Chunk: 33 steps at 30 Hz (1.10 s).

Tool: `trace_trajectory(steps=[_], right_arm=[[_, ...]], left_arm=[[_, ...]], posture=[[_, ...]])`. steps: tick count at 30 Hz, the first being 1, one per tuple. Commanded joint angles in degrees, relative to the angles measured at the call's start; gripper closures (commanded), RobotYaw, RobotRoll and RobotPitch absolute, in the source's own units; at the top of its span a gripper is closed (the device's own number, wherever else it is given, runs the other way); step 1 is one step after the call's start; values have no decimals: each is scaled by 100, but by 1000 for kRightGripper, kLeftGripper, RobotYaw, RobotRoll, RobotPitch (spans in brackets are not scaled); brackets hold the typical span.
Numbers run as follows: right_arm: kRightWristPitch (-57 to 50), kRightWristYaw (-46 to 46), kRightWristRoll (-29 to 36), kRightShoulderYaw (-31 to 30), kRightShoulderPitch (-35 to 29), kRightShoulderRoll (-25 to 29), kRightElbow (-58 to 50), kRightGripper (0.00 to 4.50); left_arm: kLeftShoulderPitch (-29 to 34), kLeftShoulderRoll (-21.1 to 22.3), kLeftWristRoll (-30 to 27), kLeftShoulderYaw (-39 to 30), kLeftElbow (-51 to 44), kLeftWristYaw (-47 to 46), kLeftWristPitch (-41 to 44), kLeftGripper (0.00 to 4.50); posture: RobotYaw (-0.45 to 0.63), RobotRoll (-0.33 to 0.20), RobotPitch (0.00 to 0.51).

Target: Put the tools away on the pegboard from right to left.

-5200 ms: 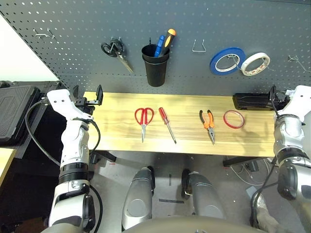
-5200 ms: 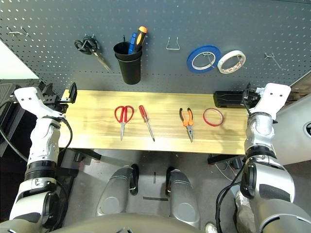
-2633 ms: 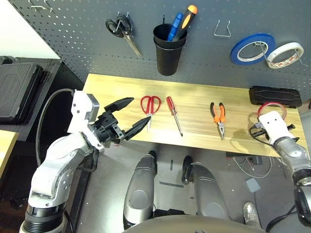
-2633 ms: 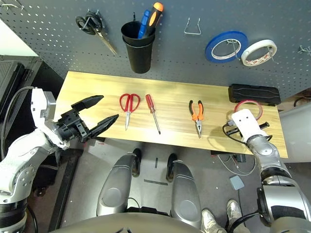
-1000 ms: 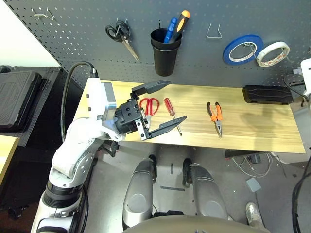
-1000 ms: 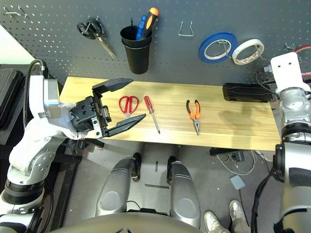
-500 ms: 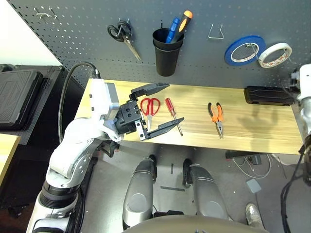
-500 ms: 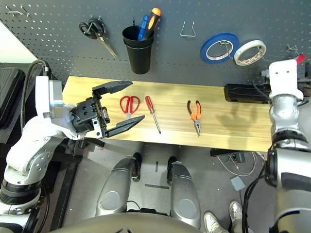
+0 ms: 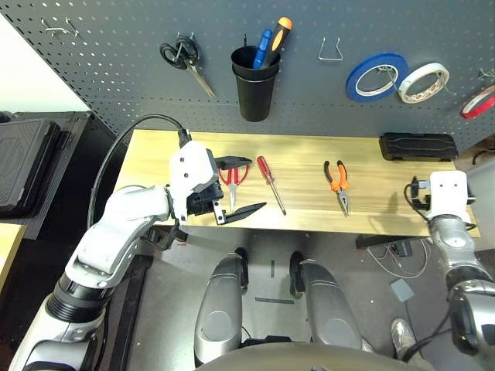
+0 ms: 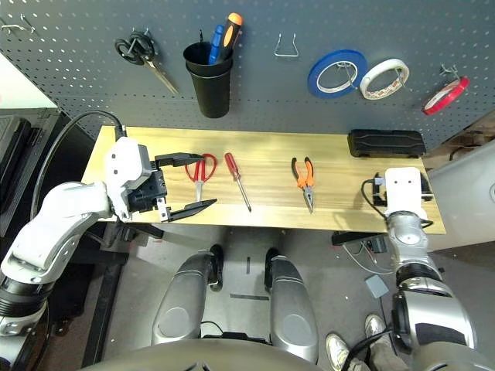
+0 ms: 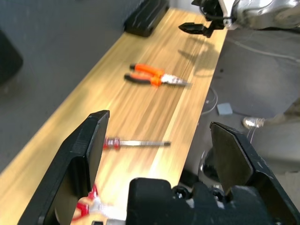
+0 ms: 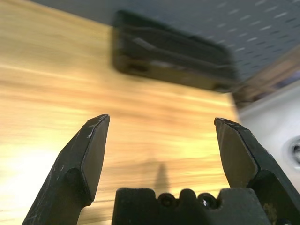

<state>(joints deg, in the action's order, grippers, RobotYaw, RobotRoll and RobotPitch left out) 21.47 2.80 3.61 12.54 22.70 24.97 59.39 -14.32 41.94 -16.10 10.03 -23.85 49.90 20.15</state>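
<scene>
Red tape ring (image 10: 446, 95) on pegboard (image 10: 255, 85) hook, two o'clock. Pliers (image 10: 306, 182), slim screwdriver (image 10: 236, 179), red-handled scissors (image 10: 200, 176) on table (image 10: 271, 209), around centre. Left gripper (image 10: 199, 184), ten o'clock, open over scissors; right gripper (image 12: 161, 119), three o'clock, open, empty.

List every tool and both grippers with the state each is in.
Red tape ring: hung on the pegboard
Pliers: on the table, handles spread
Screwdriver: lying on the table
Red-handled scissors: on the table
Black-handled scissors: hanging on the pegboard
Left gripper: jaws open
Right gripper: jaws open
</scene>
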Motion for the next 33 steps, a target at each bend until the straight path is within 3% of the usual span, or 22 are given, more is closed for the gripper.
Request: trace_trajectory(steps=[1, 8, 14, 20, 33], right_arm=[[-1318, 342, 336, -80, -242, -424, -1080, 27], [-3924, 657, 683, -340, -360, -873, -3066, 27], [-5015, 781, 746, -472, 3, -1037, -3370, 27], [-5536, 645, 589, -492, 607, -1030, -2639, 27], [-5116, 267, 353, -371, 1838, -968, -205, 27]], left_arm=[[169, 146, 190, 197, -53, 102, 205, 0], [206, 212, 383, 251, -36, 79, 325, 0], [287, 243, 414, 217, -128, 67, 430, 0], [332, 249, 431, 168, -220, 17, 568, 0], [414, 294, 440, 89, -383, -30, 760, 0]], posture=[[219, 0, 271], [233, 0, 278], [251, 0, 284], [274, 0, 287], [304, 0, 299]])
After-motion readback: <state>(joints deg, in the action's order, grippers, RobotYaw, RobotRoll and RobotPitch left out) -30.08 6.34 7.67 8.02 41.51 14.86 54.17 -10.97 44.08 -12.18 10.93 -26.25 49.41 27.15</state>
